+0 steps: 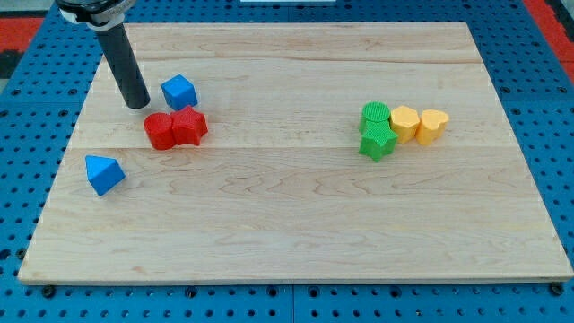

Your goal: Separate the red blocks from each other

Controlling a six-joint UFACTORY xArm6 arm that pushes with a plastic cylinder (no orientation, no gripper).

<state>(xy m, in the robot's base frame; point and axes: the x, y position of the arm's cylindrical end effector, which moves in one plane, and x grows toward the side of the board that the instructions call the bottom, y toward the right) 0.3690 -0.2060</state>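
Here my tip (137, 105), with no pincer to report, stands just up-left of the two touching red plastic blocks (175, 129), placed, I judge, to wedge them apart.

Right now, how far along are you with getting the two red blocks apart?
Nothing looks done yet: the left red block and the right red block sit touching, side by side. In hand: my tip rests just above and left of them, beside the blue cube, touching neither red. Left: push one red block away from the other.
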